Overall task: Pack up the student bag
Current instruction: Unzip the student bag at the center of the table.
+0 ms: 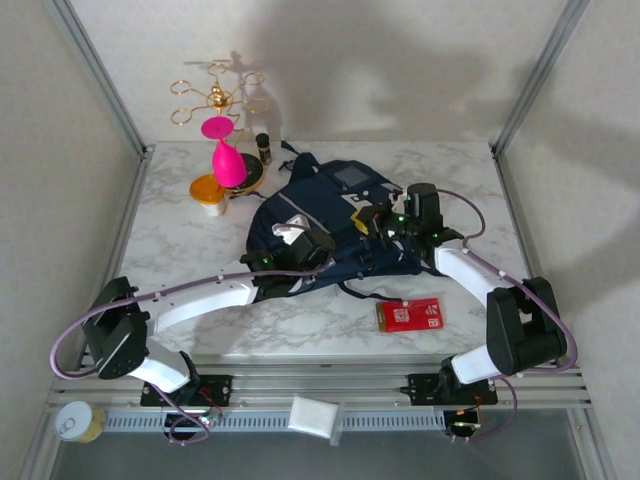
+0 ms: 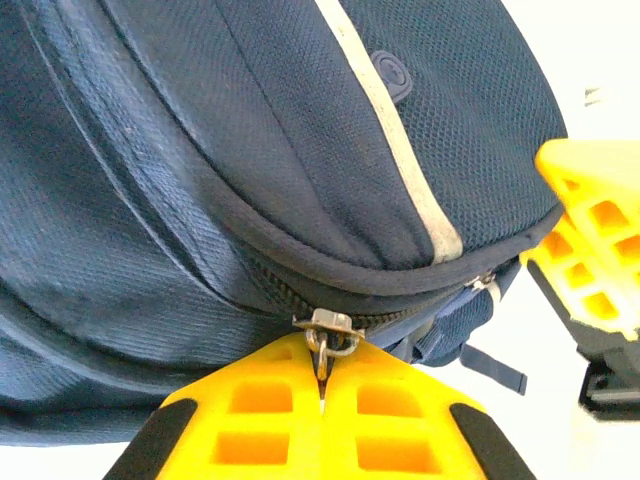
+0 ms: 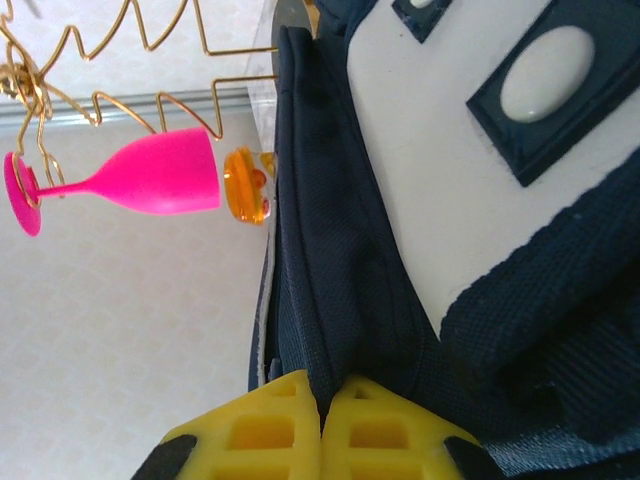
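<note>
My left end effector (image 2: 322, 392) clamps the student bag (image 2: 200, 150) zipper pull (image 2: 328, 335), my right end effector (image 3: 322, 405) its fabric; tugging askew, I risk the pull slipping free.

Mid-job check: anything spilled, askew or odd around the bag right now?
Nothing spilled or damaged. The left gripper pinches the zipper pull, right gripper a fold of the student bag. One red packet lies on the table, outside the bag.
</note>
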You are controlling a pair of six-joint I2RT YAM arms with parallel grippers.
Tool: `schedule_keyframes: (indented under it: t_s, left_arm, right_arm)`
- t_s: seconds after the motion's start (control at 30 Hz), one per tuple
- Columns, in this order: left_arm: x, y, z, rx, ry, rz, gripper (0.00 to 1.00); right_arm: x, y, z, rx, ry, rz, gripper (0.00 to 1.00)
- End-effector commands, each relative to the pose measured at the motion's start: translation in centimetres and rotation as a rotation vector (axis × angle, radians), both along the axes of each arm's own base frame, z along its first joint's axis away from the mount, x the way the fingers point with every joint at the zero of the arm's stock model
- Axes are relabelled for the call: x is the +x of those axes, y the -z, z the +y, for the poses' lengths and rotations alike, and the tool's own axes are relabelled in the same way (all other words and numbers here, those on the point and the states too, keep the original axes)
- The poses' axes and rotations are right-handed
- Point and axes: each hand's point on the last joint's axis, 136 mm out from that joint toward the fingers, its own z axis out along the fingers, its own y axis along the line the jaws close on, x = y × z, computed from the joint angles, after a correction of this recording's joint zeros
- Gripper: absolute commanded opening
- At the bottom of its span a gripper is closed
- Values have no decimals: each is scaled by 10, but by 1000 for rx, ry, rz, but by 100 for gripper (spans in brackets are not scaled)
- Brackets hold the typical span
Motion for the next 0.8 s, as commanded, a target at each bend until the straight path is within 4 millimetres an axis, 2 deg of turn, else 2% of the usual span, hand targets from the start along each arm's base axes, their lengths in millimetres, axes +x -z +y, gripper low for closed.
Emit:
schedule_keyframes:
  t_s: [0.0,0.1,0.2,0.33,0.5,0.67,0.77]
  left_arm:
    - [-13,7,13,131,119,6,0]
    - [-9,11,10,198,174,-3,0]
    - [0,2,-12,188,244,-40,0]
    - [6,1,-36,163,306,-57,0]
    - [9,4,-42,162,327,-67,0]
    - [4,7,-47,119,363,-77,0]
    - [3,10,-49,113,369,-69,0]
  right_arm:
    - [35,-50,-21,4,26,-211,0]
    - [43,-49,-31,-8,34,-211,0]
    - [40,-51,-27,-44,35,-230,2]
    - [25,-32,-24,-94,26,-177,31]
    - [-8,-13,-21,-147,38,-109,55]
    - [-29,-1,-1,-130,59,-38,58]
    - [-30,10,-3,-159,136,7,57]
